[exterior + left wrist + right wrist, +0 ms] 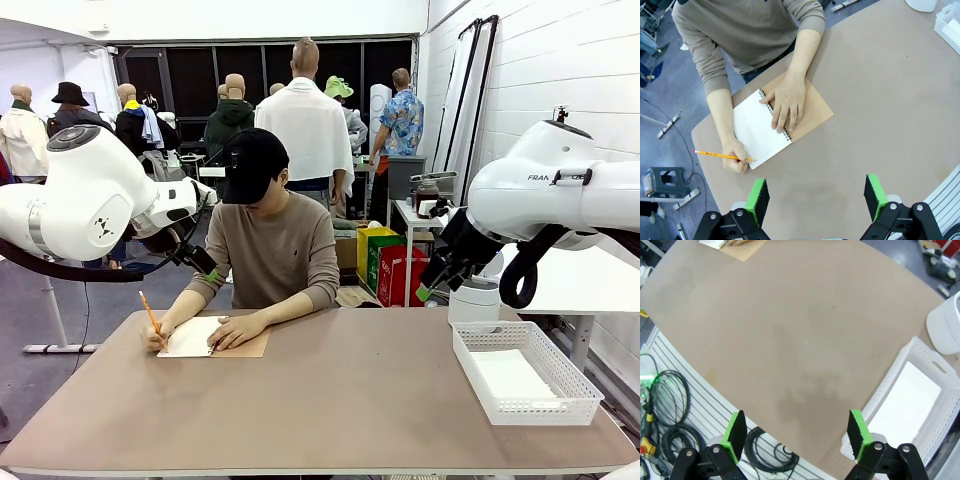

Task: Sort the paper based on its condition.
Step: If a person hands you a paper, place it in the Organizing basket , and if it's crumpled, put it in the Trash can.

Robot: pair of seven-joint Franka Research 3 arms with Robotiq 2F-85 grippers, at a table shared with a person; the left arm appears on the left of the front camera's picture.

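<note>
step: pre-sort wait, my read. The person is writing; nothing is ready for the robot to pick yet.
paper: white page on top of the open notebook, at the far left corner of the tabletop. Looks bound at the spiral, not a loose sheet.
person: pencil hand has the pencil tip on the page's outer edge. The other hand lies flat across the spiral, pinning the notebook.
left tool: jaws wide apart, nothing between them. It hangs above bare tabletop just on the robot's side of the notebook, touching nothing.
right tool: jaws wide apart, empty. It hangs over the near right edge of the tabletop, well apart from the notebook.
basket: white mesh, by the right edge of the tabletop. Flat white inside it; can't tell whether that is a sheet or the basket's floor.
next move, guess: needs a free sheet first, either torn out or handed over. Then its condition has to be judged (clean or marked, flat or crumpled) before choosing where it goes.
which arm, guess: left is nearest the notebook, right is nearest the basket.
risk: a thin sheet lying flat on the tabletop is hard to pinch, so a lifted edge or a hand-over would help. Keep the left tool clear of the person's hands.
</note>
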